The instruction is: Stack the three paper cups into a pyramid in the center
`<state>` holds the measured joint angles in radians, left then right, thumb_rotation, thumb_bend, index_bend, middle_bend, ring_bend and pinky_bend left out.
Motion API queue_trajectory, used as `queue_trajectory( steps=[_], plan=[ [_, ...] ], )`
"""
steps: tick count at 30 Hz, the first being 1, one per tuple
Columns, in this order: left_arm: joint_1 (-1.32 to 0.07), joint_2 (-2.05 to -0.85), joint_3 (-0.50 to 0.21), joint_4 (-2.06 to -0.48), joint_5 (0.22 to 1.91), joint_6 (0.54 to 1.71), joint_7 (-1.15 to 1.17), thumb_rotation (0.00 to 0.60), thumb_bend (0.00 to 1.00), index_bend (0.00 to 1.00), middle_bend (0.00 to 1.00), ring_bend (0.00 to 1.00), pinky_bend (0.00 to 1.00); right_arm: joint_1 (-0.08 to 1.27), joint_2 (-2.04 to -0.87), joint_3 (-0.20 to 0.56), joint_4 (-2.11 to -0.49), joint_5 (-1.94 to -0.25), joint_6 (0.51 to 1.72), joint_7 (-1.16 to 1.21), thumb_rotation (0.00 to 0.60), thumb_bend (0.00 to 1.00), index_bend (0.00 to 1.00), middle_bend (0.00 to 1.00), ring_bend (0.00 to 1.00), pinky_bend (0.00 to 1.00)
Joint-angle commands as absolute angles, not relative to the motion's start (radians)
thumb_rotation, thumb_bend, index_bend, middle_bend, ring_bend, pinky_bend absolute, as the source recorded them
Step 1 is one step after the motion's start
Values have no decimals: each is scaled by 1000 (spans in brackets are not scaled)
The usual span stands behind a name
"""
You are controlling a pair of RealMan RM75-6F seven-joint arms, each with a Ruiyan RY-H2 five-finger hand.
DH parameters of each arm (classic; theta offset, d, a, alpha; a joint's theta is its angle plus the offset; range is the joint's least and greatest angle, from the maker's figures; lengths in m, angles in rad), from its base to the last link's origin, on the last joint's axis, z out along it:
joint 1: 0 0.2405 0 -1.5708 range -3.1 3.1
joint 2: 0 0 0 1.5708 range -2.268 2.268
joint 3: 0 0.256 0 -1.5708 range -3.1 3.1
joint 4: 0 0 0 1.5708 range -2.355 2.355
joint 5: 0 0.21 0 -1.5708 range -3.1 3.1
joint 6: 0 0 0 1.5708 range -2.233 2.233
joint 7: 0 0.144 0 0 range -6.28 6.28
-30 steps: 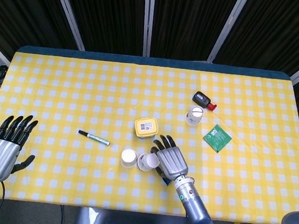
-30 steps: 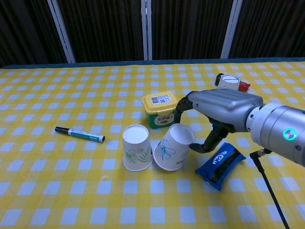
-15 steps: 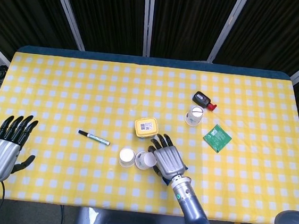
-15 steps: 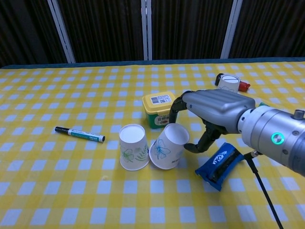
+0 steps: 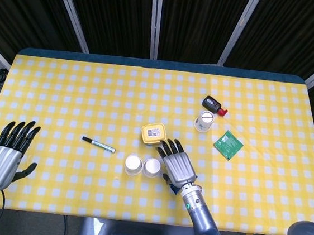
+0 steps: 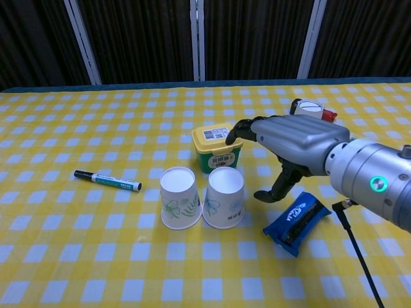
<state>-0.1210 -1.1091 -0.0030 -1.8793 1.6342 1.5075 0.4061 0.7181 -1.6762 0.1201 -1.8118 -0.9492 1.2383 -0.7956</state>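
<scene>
I see two paper cups [image 6: 180,206] [image 6: 223,197] standing upside down, just beside each other near the middle of the counter [image 5: 64,91], in front of the yellow tub [image 6: 216,146]; the third cup [image 5: 204,121] sits well apart toward the far right, near a black-and-red object [image 5: 213,105]. My right hand [image 6: 292,142] hovers just right of the pair, fingers spread and holding nothing, above a blue packet [image 6: 297,217]; my left hand [image 5: 7,155] hovers spread at the near left edge, and a marker [image 5: 98,144] lies left of the cups.
</scene>
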Motion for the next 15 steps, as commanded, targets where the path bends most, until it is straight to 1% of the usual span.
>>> queue_trajectory(
  steps=[1,7,11,15],
  plan=[
    [-121,-1109,-4,-1880,1633,1507,406,600,235,0,0,0,0,715,-1665,121,-1821,-956,1246,-801,600,167,177,53,0,0],
    [-120,-1108,-9,-1878,1627,1505,399,600,235,0,0,0,0,706,-1588,142,-1856,-973,1275,-813,600,166,177,53,0,0],
    [-121,-1106,-14,-1876,1618,1503,390,600,235,0,0,0,0,705,-1510,180,-1871,-960,1272,-798,600,167,191,53,0,0],
    [-124,-1105,-21,-1871,1609,1500,382,600,235,0,0,0,0,711,-1439,223,-1848,-920,1236,-759,600,167,221,53,0,0]
  ],
)
